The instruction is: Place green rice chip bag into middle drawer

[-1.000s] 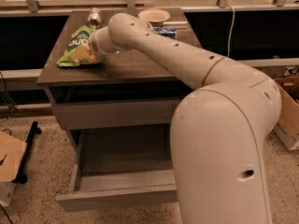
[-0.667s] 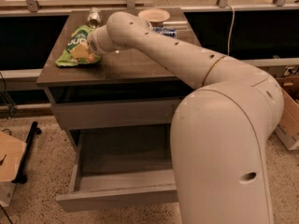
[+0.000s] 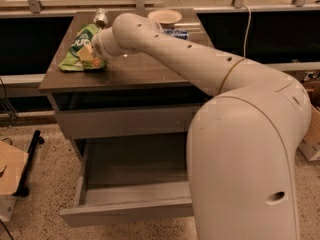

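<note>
The green rice chip bag (image 3: 75,53) lies on the left part of the cabinet top (image 3: 130,71), crumpled, with its darker green patch facing up. My gripper (image 3: 93,53) is at the bag's right edge, mostly hidden behind my own wrist (image 3: 106,43), and it reaches in from the right. The middle drawer (image 3: 131,210) is the lowest one; it stands pulled out below the cabinet, and what shows of its inside is bare. The closed flat drawer front (image 3: 125,120) sits above it.
A silver can (image 3: 101,17) lies at the back left of the top. A pale bowl (image 3: 165,18) and a blue packet (image 3: 176,33) are at the back middle. My large arm covers the right side. Cardboard (image 3: 10,174) and a black leg (image 3: 31,160) are on the floor at the left.
My wrist has shifted slightly left onto the bag. The bag has moved a little left with it. The drawer is unchanged.
</note>
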### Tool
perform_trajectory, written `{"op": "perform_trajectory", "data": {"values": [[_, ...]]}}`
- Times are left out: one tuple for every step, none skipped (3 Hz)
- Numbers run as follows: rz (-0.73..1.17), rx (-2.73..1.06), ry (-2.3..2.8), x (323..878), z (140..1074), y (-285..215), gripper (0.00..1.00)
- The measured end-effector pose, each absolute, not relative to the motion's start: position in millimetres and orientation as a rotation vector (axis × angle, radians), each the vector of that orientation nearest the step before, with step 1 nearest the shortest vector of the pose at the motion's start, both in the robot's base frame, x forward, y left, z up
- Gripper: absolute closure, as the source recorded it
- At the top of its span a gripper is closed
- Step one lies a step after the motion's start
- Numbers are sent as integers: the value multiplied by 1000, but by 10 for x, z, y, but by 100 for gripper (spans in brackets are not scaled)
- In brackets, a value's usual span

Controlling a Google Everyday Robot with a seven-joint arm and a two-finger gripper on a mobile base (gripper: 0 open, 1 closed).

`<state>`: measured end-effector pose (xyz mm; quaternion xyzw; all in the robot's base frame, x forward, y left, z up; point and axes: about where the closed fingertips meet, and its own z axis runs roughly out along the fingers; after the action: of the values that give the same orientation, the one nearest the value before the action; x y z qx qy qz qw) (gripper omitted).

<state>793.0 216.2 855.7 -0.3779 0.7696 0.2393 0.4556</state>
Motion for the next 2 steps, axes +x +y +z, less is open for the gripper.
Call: {"op": "perform_trajectory", "data": {"values": [[647,-933,1864,7803,8729,2115,100],[694,-960,1838,7463,9078,1979,100]]}}
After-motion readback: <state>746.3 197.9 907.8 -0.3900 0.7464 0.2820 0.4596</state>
